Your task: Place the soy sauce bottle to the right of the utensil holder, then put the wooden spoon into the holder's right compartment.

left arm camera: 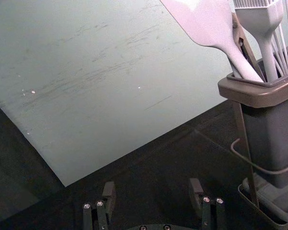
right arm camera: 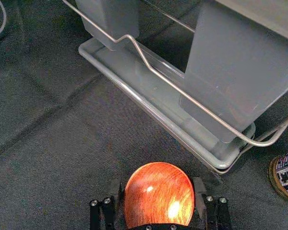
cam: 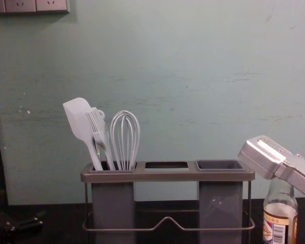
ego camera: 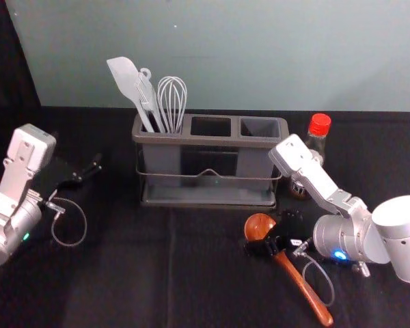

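While the soy sauce bottle [ego camera: 319, 142] stands upright on the table [ego camera: 116, 273], just beside the right end of the utensil holder [ego camera: 208, 201], the wooden spoon [ego camera: 299, 288] is in front of the holder's right half. The spoon's bowl points toward the holder; its handle slants away from the holder and toward the right. The right gripper [ego camera: 270, 235] is at the bowl end of the spoon, jaws spread, one on each side of the bowl in the right wrist view. The spoon touches the table. The left gripper [ego camera: 86, 173] is parked to the left of the holder, jaws spread. The holder's left compartment carries a spatula [ego camera: 126, 79], a brush [cam: 97, 127] and a whisk [ego camera: 171, 102], all handle down.
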Robot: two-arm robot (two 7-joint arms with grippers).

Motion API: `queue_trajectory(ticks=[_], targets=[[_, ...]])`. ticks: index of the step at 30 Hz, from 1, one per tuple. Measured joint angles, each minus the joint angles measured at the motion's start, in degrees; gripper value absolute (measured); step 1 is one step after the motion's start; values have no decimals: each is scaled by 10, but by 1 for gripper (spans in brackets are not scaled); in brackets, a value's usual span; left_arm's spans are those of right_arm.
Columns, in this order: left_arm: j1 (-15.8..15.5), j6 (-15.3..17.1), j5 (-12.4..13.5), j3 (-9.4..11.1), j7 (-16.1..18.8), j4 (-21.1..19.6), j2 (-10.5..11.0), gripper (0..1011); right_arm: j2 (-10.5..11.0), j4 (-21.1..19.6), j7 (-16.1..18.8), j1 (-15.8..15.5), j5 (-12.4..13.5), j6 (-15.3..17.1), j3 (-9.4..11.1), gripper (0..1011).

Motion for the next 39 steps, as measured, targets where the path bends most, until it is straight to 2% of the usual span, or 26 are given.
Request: queue_trajectory(ticks=[6,20,24,27,31,33,36,39], targets=[[0,0,0,0,0,0,0,1005,0,0,0,0,0,0,0,840],[0,0,0,0,0,0,0,1005,1,0,0,0,1,0,0,840],[0,0,0,0,0,0,0,1005,5,-12,4,-11,2,-30,10,840],[0,0,0,0,0,0,0,1005,9,-36,4,-25,7,-63,28,841],[0,0,0,0,0,0,0,1005,13,-59,1,-36,15,-87,46,840],[0,0,0,0,0,0,0,1005,15,-79,0,-47,28,-110,64,840],[0,0,0,0,0,0,0,1005,16,-94,-2,-55,40,-133,77,840],[0,0,0,0,0,0,0,1005,15,-119,-12,-71,55,-174,96,840]])
